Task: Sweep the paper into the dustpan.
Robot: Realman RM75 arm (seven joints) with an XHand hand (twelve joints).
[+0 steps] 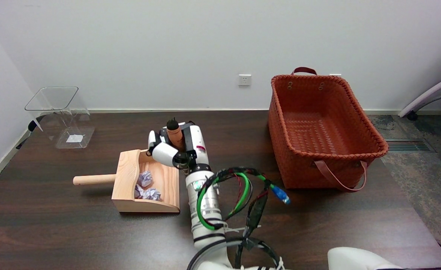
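In the head view I see my right hand [176, 144] over the dark wooden table [55, 225], just at the far right corner of the wooden dustpan [145, 183]. The fingers [164, 152] are clenched around a brown wooden handle [175, 135] with a dark tip, which stands almost upright in the hand; I take it for the handle of a brush, but the brush part itself I cannot see, because the hand hides it. The arm [205, 210] reaches in from the lower edge, with green and black cables [242, 187] looping beside it.

The dustpan lies flat on the table with its round handle pointing to the left and its open mouth to the right. Inside it are crumpled pieces of paper [146, 186], pale and a little violet, near the closed back wall.

To the right stands an orange woven basket [355, 112] with brown straps. At the far left corner of the table stands a clear plastic container [57, 112].
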